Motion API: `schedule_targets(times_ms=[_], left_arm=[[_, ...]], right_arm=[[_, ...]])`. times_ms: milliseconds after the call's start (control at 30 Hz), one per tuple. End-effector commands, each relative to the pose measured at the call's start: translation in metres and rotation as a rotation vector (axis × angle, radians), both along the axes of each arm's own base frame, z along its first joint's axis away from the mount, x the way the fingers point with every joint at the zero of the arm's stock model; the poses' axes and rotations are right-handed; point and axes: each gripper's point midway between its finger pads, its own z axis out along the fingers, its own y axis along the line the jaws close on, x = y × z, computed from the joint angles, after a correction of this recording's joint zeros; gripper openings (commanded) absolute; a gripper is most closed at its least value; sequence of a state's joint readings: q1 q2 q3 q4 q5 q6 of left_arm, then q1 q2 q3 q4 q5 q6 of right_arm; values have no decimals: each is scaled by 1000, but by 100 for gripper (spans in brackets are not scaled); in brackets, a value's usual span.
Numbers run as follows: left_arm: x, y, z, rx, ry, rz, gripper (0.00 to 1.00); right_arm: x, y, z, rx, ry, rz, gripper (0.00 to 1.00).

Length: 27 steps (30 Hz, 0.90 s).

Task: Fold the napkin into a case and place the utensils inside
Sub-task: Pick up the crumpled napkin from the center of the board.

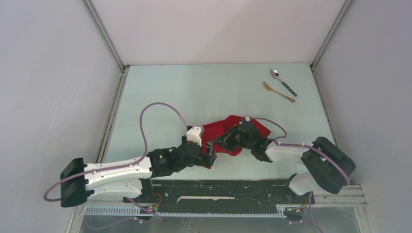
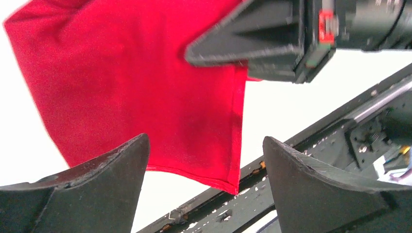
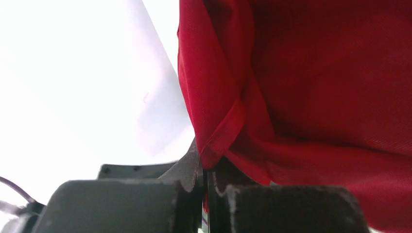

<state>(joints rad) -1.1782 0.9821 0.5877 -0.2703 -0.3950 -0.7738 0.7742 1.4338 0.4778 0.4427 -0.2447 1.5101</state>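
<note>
The bright red napkin (image 1: 232, 127) lies rumpled in the near middle of the table, partly lifted. My right gripper (image 1: 228, 141) is shut on a bunched fold of the napkin (image 3: 311, 97), with cloth pinched between its jaws (image 3: 206, 167). My left gripper (image 1: 211, 157) stands open beside the napkin's near left edge. In the left wrist view a hemmed corner of the napkin (image 2: 145, 92) hangs between the spread fingers (image 2: 111, 170), touching neither, and the right gripper (image 2: 272, 43) is above it. The spoon (image 1: 284, 82) and the fork (image 1: 279, 92) lie at the far right.
A black rail (image 1: 218, 193) runs along the table's near edge, just below both grippers; it also shows behind the napkin's corner (image 2: 316, 141). Grey walls with metal frame posts (image 1: 104, 36) enclose the table on the left, right and back.
</note>
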Motion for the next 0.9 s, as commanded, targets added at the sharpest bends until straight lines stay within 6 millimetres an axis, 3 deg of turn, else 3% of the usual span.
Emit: schedule_targets(times_ms=[0, 100, 167, 333, 600, 700, 867], left_arm=[[-3, -7, -10, 111, -104, -98, 93], [-3, -20, -9, 172, -154, -110, 98], [4, -17, -9, 215, -178, -60, 97], [10, -10, -13, 293, -186, -17, 86], [5, -20, -21, 331, -209, -118, 95], [7, -24, -15, 317, -238, -127, 100], [9, -33, -7, 255, -283, -147, 98]], right_arm=[[13, 3, 16, 65, 105, -135, 0], [17, 2, 16, 55, 116, -178, 0], [16, 3, 18, 54, 120, -166, 0], [17, -8, 18, 13, 103, -204, 0], [15, -10, 30, -26, 67, -176, 0], [16, -4, 41, 12, 56, -147, 0], [13, 11, 52, 116, 64, -32, 0]])
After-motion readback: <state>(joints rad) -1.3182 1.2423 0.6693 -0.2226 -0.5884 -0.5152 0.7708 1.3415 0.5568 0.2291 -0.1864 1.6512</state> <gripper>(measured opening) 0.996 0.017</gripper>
